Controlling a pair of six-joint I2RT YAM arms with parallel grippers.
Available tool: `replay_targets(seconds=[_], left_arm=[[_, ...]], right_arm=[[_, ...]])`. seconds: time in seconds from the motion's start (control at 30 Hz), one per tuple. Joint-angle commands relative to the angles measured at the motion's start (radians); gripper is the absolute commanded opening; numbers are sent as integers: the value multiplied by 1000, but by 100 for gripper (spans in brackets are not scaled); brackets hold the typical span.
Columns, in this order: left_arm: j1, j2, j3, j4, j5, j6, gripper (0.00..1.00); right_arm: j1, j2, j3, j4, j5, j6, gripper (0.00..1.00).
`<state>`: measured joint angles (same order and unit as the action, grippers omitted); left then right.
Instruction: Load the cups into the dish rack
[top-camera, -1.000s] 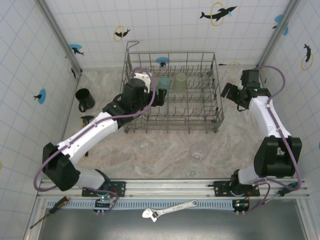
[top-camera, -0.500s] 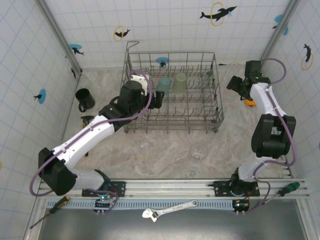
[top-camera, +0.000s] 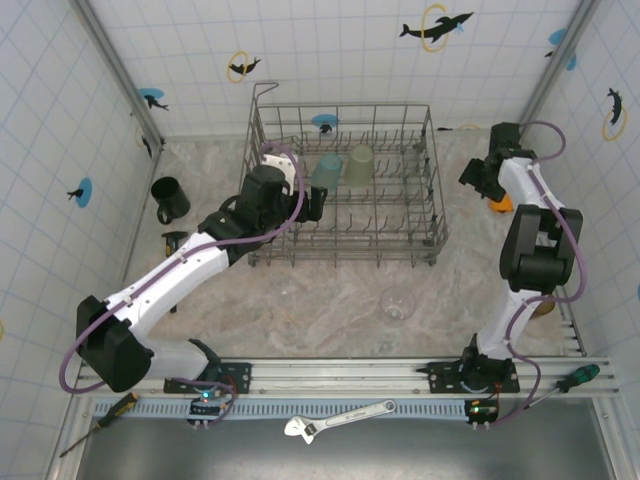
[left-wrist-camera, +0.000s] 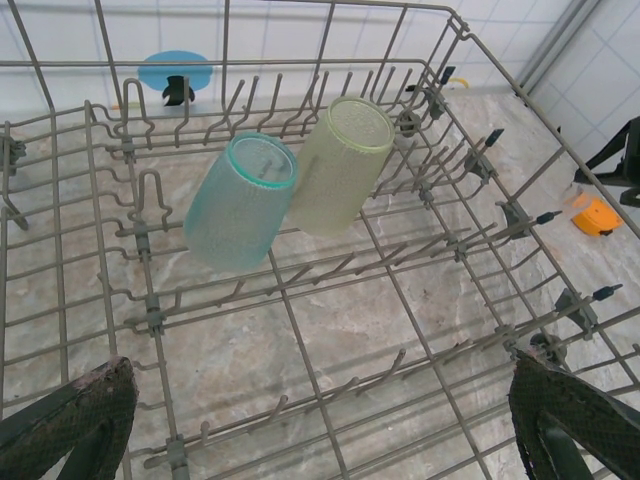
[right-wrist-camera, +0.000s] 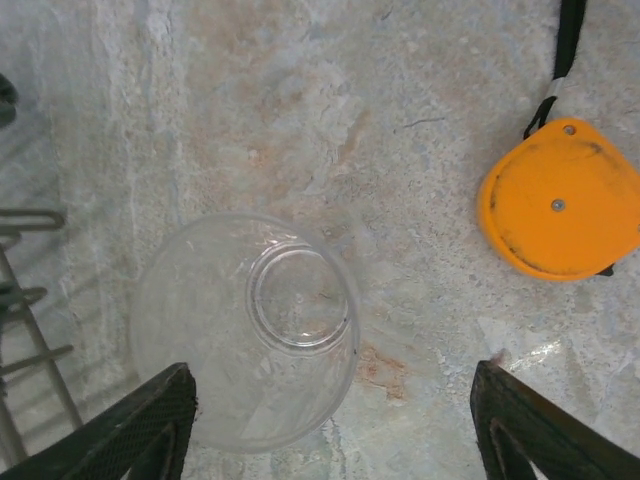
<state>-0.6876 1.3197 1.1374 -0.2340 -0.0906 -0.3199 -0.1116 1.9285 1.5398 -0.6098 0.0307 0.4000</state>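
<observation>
Two cups, a teal tumbler and a pale green tumbler, lean bottoms-up in the back row of the dish rack to drain, your left gripper spread wide above the rack, your right gripper, fingers apart, poised over a clear tumbler beside its right wall.

A silver adjustable wrench lies on the grey tray at the near edge. Far to its left lies a yellow-handled screwdriver. To its right, a little farther back, is a green-handled one. Well beyond the wrench and to its right, a round orange object rests on the marble tabletop.
</observation>
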Motion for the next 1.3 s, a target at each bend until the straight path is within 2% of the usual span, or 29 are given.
replay_targets(seconds=[0.0, 0.2, 0.37, 0.63, 0.77, 1.03, 1.27], left_arm=[[-4, -17, -10, -21, -17, -21, 98], [-4, -14, -2, -33, -21, -32, 98], [-4, -20, -7, -34, -24, -41, 98], [-4, -28, -21, -33, -23, -51, 98], [-4, -28, -25, -34, -23, -54, 98], [-4, -27, -24, -37, -18, -59, 98], [-3, -24, 3, -78, -34, -37, 98]], right_arm=[[-8, 29, 61, -24, -22, -4, 69], [-14, 60, 85, -31, -29, 0, 64], [-19, 80, 91, -33, -43, -1, 50], [-23, 109, 86, -42, -58, -5, 41], [-24, 116, 83, -41, -69, -9, 30], [-26, 93, 66, -40, -77, -12, 0], [-29, 9, 16, -33, -93, -10, 0]])
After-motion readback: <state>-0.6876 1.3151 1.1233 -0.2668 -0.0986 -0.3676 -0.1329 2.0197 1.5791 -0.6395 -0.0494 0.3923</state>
